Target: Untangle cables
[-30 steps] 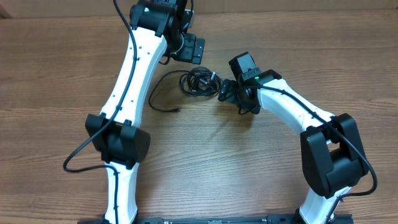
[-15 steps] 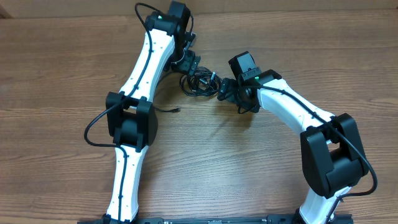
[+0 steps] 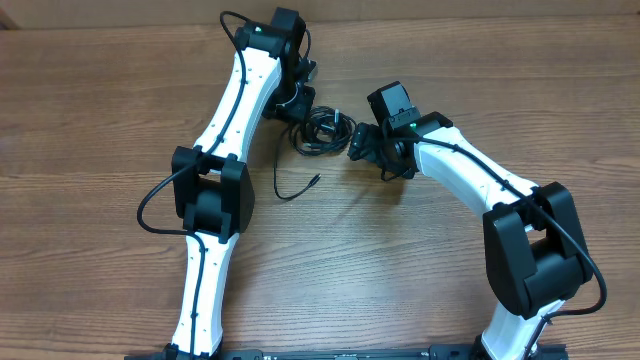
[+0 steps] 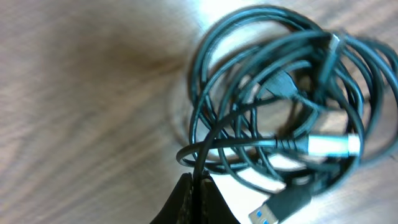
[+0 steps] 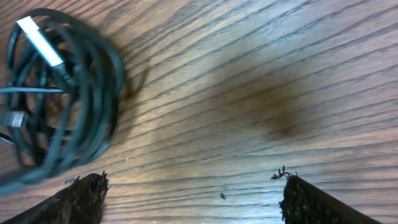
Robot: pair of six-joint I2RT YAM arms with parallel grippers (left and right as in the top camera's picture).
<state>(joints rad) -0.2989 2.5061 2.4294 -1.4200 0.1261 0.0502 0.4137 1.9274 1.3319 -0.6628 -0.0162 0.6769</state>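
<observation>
**Thin black flexible cables (image 3: 320, 132) with small plug ends: one strand newly pinched**

Held as one small coiled bundle, toward the far edge of the brown wood-grain tabletop (image 3: 90, 120), about mid-width. We record the white-armed left gripper (image 4: 194, 186) moved in and now closed tight on a single strand at the bundle's rim. The loose tail (image 3: 298, 188) has swung toward the near edge. We judge that drawing strands apart can begin. The right gripper (image 5: 189, 193) is unchanged, with jaws wide and empty, just beside the bundle. The surface is matt with dark grain. Almost none of the room shows.
</observation>
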